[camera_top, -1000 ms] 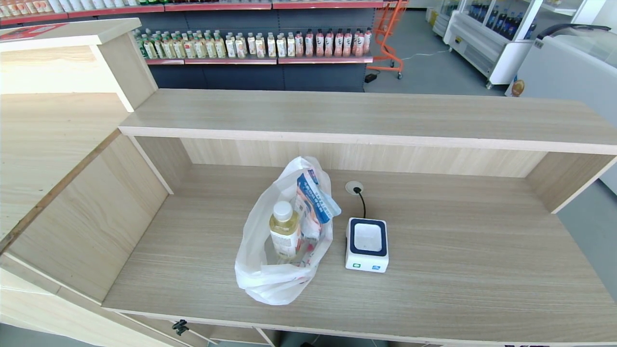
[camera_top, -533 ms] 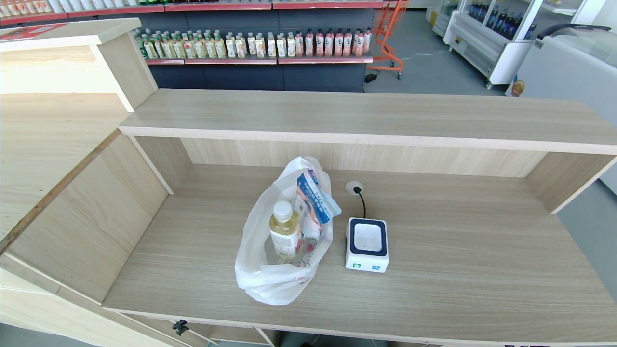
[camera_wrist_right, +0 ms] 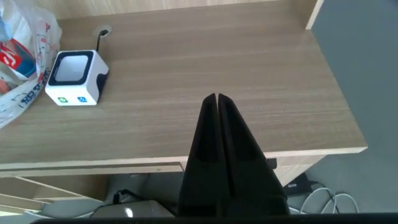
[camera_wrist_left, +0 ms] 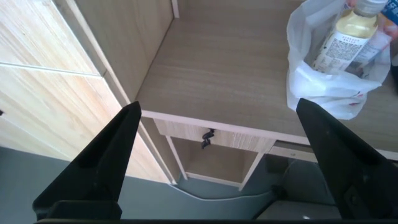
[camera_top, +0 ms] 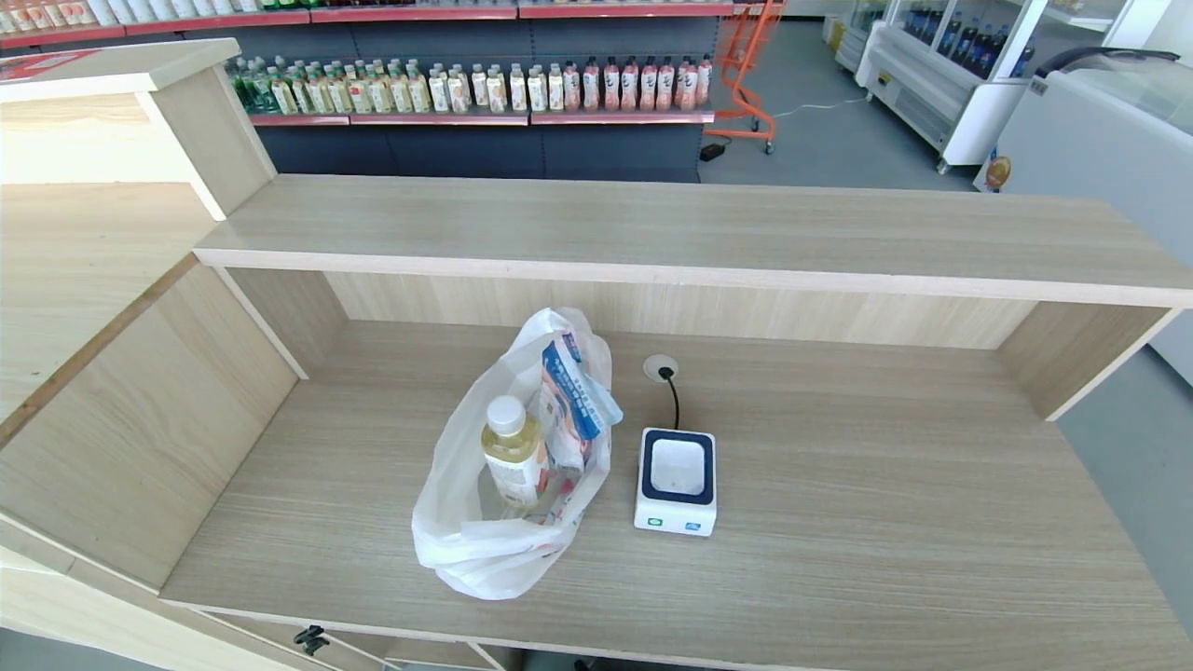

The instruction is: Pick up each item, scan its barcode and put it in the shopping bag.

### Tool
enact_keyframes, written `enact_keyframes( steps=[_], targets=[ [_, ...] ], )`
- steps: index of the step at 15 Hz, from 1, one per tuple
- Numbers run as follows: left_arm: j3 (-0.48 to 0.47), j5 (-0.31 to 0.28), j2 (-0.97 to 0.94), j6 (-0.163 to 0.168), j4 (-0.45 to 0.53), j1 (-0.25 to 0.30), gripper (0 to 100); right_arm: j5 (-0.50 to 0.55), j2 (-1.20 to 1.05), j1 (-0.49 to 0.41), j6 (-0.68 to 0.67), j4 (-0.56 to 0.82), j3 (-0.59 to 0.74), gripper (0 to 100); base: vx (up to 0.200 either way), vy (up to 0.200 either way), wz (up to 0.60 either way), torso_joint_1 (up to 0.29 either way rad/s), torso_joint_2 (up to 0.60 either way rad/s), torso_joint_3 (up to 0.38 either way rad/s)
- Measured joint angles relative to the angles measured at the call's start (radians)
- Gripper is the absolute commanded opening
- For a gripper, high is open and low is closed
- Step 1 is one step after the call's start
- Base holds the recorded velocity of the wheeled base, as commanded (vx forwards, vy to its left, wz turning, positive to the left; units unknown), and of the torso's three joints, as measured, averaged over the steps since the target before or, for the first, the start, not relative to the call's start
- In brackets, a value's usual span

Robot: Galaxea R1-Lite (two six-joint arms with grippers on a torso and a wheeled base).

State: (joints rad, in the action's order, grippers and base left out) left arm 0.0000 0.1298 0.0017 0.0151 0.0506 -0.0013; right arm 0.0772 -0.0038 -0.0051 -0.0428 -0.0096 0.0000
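The head view looks forward and down from high over the near edge of the counter, taking in the whole worktop and the store shelves far behind. The left wrist view sits off the near left corner, facing down between the spread fingers of the left gripper, and shares the shopping bag with the head view. The right wrist view looks down over the near right edge, sharing the scanner and the shopping bag.

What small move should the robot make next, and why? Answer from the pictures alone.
Probably park both arms: the drink bottle and snack packet already sit in the shopping bag beside the scanner, and the open left gripper and shut right gripper hold nothing.
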Motion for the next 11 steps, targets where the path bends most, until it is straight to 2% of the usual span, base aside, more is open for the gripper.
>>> enact_keyframes(
  steps=[1, 11],
  targets=[
    [0.000, 0.000, 0.000, -0.001, 0.000, 0.000, 100, 0.000, 0.000, 0.000, 0.000, 0.001, 0.000, 0, 0.200, 0.000, 0.00, -0.012, 0.00, 0.002],
    [0.000, 0.000, -0.001, -0.003, 0.000, 0.001, 100, 0.000, 0.001, 0.001, 0.002, 0.001, 0.000, 0, 0.000, 0.000, 0.00, 0.000, 0.00, 0.000]
  ],
)
